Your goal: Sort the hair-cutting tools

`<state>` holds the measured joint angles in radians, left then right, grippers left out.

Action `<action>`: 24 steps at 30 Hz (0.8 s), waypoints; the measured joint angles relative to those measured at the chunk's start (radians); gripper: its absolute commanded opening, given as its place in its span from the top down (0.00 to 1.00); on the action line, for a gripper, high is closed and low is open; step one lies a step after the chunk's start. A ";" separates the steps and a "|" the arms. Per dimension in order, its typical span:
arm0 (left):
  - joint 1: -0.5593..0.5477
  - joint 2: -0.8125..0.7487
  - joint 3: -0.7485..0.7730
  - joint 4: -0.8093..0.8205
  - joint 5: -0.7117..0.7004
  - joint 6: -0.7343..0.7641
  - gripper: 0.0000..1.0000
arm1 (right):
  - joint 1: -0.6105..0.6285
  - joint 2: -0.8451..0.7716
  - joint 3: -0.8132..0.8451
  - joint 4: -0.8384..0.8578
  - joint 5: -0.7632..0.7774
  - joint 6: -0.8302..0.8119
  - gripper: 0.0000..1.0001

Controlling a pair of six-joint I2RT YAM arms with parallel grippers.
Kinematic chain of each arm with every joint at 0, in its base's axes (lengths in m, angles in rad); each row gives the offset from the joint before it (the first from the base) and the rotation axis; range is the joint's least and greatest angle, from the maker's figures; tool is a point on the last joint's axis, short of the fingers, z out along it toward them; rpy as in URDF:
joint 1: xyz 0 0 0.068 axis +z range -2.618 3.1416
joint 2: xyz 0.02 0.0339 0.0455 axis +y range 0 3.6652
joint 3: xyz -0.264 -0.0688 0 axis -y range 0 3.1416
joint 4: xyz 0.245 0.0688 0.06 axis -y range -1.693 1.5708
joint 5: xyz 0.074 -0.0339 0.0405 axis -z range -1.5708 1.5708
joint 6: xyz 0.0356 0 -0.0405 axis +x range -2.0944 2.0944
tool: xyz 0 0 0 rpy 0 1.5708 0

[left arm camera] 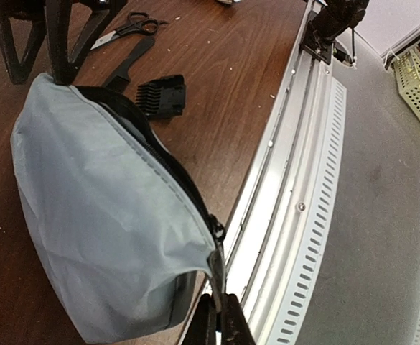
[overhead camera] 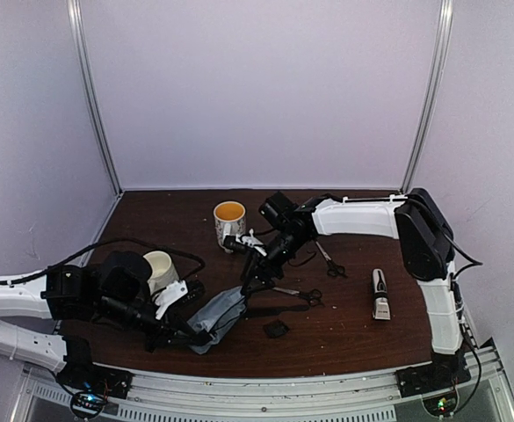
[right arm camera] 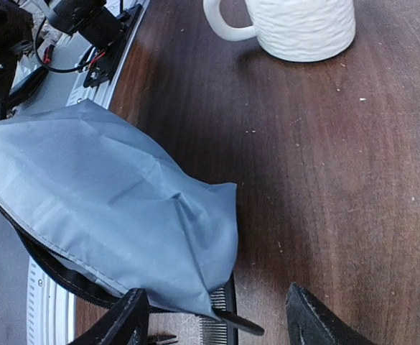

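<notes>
The grey pouch (overhead camera: 222,314) hangs over the table's front with its zip open. My left gripper (left arm camera: 221,321) is shut on its near corner by the zip end. My right gripper (right arm camera: 217,327) hangs open over the pouch's (right arm camera: 109,208) far end, one finger (right arm camera: 127,320) on each side of the black comb (right arm camera: 225,316) that sticks out from under the fabric. One pair of scissors (overhead camera: 304,295) lies right of the pouch, another pair (overhead camera: 329,261) farther back. The clipper (overhead camera: 380,294) lies at the right. The black guard (overhead camera: 276,330) sits in front of the comb (left arm camera: 127,68).
A cream mug (overhead camera: 229,220) stands at the back centre. A second one (overhead camera: 160,268) stands by my left arm. The metal rail (left arm camera: 288,180) of the table's front edge runs close to the pouch's held corner.
</notes>
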<state>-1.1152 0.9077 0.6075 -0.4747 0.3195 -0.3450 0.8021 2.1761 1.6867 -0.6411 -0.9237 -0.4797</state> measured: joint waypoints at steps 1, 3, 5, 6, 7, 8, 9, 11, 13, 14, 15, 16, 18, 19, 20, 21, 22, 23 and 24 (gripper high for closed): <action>-0.001 0.000 0.000 -0.001 -0.007 0.000 1.00 | 0.000 0.021 0.024 -0.013 -0.016 -0.010 0.33; -0.002 0.001 0.000 -0.006 -0.021 0.002 1.00 | 0.001 0.058 0.068 -0.062 -0.043 -0.049 0.33; -0.002 0.003 0.000 -0.013 -0.038 0.002 1.00 | 0.002 0.091 0.113 -0.125 -0.064 -0.101 0.34; -0.002 0.007 0.000 -0.017 -0.049 0.003 1.00 | 0.004 0.105 0.134 -0.161 -0.072 -0.132 0.34; -0.002 0.011 0.000 -0.019 -0.056 0.003 1.00 | 0.006 0.116 0.149 -0.200 -0.079 -0.164 0.34; -0.002 0.019 0.002 -0.026 -0.069 0.003 1.00 | 0.008 0.123 0.159 -0.233 -0.085 -0.191 0.34; -0.002 0.026 0.003 -0.032 -0.083 0.004 1.00 | 0.010 0.126 0.163 -0.266 -0.090 -0.219 0.34; -0.002 0.037 0.005 -0.047 -0.108 0.004 1.00 | 0.012 0.127 0.164 -0.324 -0.093 -0.267 0.33; -0.004 0.045 0.007 -0.067 -0.136 0.003 1.00 | 0.012 0.127 0.164 -0.367 -0.093 -0.304 0.33; -0.004 0.049 0.010 -0.079 -0.151 0.003 1.00 | 0.011 0.127 0.164 -0.394 -0.093 -0.326 0.33; -0.004 0.052 0.012 -0.085 -0.164 0.002 1.00 | 0.011 0.127 0.164 -0.411 -0.093 -0.337 0.32; -0.004 0.057 0.020 -0.103 -0.183 -0.001 1.00 | 0.011 0.126 0.164 -0.430 -0.093 -0.351 0.32; -0.004 0.061 0.034 -0.127 -0.216 -0.008 1.00 | 0.011 0.123 0.157 -0.454 -0.089 -0.367 0.32; -0.004 0.060 0.040 -0.135 -0.233 -0.010 1.00 | 0.011 0.119 0.146 -0.455 -0.085 -0.369 0.32; -0.004 0.057 0.043 -0.136 -0.246 -0.013 1.00 | 0.011 0.110 0.128 -0.451 -0.079 -0.370 0.32; -0.004 0.052 0.044 -0.136 -0.257 -0.016 1.00 | 0.011 0.098 0.102 -0.439 -0.070 -0.365 0.32; -0.004 0.044 0.044 -0.140 -0.270 -0.018 1.00 | 0.011 0.085 0.078 -0.426 -0.064 -0.356 0.33; -0.004 0.035 0.044 -0.145 -0.281 -0.021 1.00 | 0.011 0.071 0.051 -0.406 -0.056 -0.341 0.33; -0.004 0.024 0.044 -0.150 -0.293 -0.025 1.00 | 0.011 0.061 0.033 -0.389 -0.050 -0.325 0.33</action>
<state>-1.1194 0.9321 0.6514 -0.6250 0.0269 -0.3702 0.8127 2.2372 1.7199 -1.0306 -0.9733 -0.8051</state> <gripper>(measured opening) 0.019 0.676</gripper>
